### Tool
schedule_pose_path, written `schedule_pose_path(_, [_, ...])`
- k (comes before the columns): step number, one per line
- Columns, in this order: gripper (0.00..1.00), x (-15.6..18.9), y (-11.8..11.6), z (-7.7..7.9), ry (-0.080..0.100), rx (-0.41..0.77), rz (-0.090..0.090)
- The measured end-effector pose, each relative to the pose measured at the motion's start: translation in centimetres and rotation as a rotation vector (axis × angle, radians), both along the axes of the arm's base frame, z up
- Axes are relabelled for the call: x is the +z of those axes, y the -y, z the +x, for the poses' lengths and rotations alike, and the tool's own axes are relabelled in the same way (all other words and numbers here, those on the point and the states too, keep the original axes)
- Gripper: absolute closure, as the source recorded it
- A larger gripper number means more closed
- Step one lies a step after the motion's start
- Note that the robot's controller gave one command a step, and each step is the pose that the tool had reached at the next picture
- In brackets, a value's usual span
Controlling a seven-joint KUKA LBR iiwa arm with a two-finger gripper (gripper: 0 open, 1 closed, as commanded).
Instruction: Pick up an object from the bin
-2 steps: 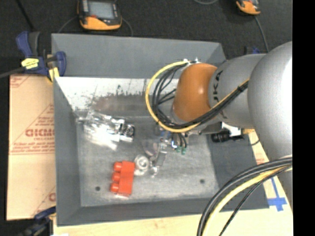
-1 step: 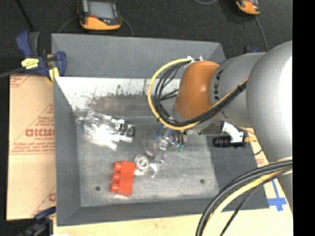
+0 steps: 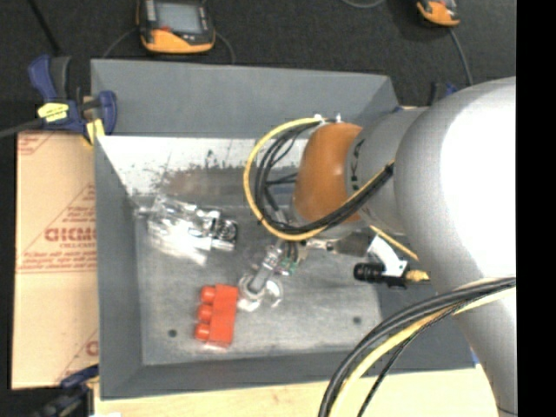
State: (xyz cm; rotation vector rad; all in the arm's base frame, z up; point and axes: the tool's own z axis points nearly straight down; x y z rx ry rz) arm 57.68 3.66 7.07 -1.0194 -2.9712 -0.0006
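Arm (image 3: 330, 181) low in bin (image 3: 243, 102), near red block (image 3: 217, 315)

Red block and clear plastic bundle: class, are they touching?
Apart. The camera view shows bare bin floor between the red block and the clear plastic bundle.

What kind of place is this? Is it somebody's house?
Probably not a house; it looks like a robot lab. A big robot arm with cables reaches into a grey metal bin holding a red plastic block and a clear plastic bundle.
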Motion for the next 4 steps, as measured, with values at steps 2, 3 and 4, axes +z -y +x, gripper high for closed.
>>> schedule_pose_path(2, [1.0, 0.5, 0.0, -0.3, 0.006, -0.235, 0.004])
schedule_pose_path(3, [1.0, 1.9, 0.1, -0.1, 0.006, -0.225, 0.0])
schedule_pose_path(4, [1.0, 3.4, 0.2, 0.0, 0.005, -0.219, 0.0])
